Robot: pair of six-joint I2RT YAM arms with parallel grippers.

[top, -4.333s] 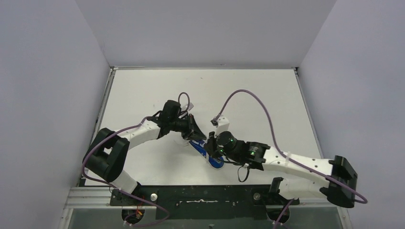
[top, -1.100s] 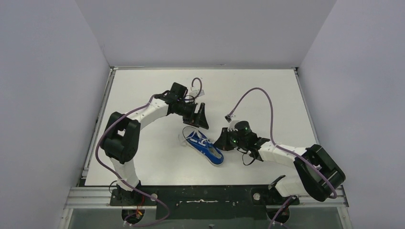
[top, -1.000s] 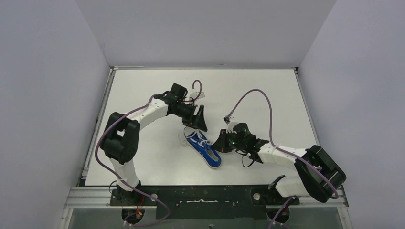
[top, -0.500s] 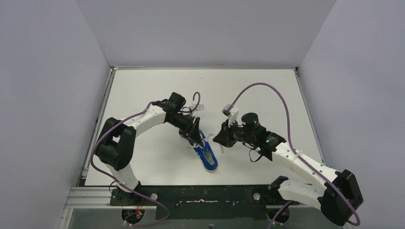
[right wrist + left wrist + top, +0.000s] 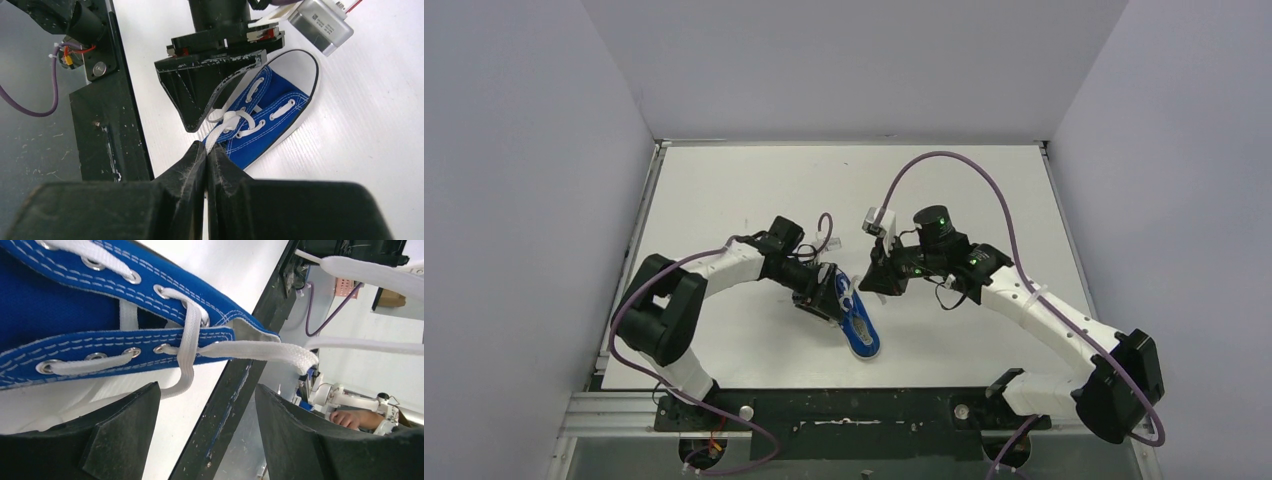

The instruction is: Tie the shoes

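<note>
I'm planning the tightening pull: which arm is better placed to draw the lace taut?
Likely the right arm: the right hand is shut on the white lace coming from the blue sneaker. The left hand is open at the sneaker, clamping nothing.

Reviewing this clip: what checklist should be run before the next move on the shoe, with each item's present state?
1. Right end effector shut on lace: ok.
2. Held lace runs straight to shoe: ok.
3. Left end effector open, holding nothing: ok.
4. Shoe sole-down on table: ok.
5. Bow tied: not ok, none visible.
6. Where the other lace end lies: cannot tell.
</note>
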